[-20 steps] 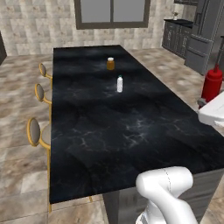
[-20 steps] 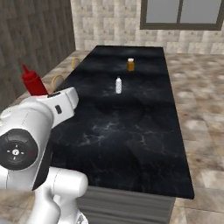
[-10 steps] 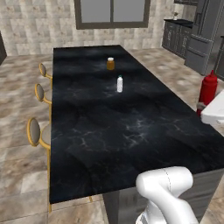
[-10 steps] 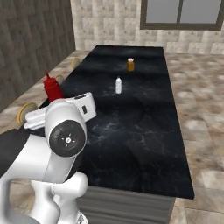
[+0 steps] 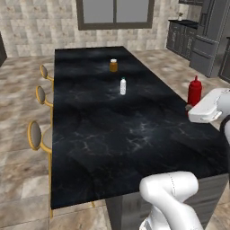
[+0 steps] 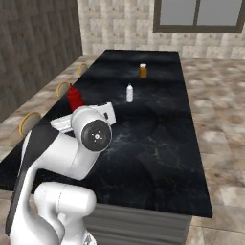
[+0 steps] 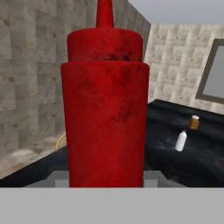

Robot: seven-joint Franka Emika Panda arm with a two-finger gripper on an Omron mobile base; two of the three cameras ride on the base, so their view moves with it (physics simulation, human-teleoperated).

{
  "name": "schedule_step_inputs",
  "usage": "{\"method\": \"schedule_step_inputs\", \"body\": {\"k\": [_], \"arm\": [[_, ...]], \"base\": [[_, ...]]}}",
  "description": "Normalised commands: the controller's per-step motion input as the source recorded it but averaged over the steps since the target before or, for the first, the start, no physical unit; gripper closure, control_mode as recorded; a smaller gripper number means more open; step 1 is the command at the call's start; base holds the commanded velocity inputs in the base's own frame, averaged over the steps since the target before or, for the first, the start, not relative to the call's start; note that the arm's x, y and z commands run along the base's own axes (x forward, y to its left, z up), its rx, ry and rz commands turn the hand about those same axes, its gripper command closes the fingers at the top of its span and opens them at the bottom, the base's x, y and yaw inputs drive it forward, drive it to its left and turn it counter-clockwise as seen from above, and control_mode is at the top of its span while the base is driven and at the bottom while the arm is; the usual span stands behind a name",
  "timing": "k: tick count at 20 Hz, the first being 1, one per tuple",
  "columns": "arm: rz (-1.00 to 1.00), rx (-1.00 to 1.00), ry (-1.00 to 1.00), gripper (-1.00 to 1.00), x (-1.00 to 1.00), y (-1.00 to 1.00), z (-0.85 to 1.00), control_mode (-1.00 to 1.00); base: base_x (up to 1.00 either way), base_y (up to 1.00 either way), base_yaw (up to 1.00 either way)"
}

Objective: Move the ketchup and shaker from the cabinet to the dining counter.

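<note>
One bottle, the ketchup (image 7: 104,109), sits upright clamped in the gripper (image 7: 105,177) up over the near end of the dining counter (image 5: 117,130) (well short of the far-end jars), so carry it level inboard before lowering and releasing.

Evenly lit, flat rendered daylight with no single clear source. Soft pale sheen on the black table (image 5: 134,134), no hard glare. Barely any cast shadows under the small bottles. Coarse, blocky textures and jagged edges throughout. Close up, ketchup (image 7: 105,109) mottled and slightly soft. No edge distortion.
</note>
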Motion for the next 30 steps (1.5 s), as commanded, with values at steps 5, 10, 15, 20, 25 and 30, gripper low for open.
{"method": "schedule_step_inputs", "body": {"k": [5, 10, 15, 20, 25, 30], "arm": [[0.00, 0.00, 0.00, 1.00, 0.56, 0.00, -0.43, -1.00], [0.00, 0.01, 0.01, 1.00, 0.59, 0.00, -0.44, -1.00], [0.00, 0.01, 0.08, 1.00, 0.63, 0.00, -0.38, -1.00], [0.00, 0.02, 0.11, 1.00, 0.62, 0.00, -0.41, -1.00], [0.01, 0.04, 0.09, 1.00, 0.54, 0.00, -0.42, -1.00], [0.03, 0.06, 0.07, 1.00, 0.47, -0.05, -0.44, -1.00]], "base": [[0.00, 0.00, 0.00], [0.00, 0.00, 0.00], [0.00, 0.00, 0.00], [0.00, 0.00, 0.00], [0.00, 0.00, 0.00], [0.00, 0.00, 0.00]]}}
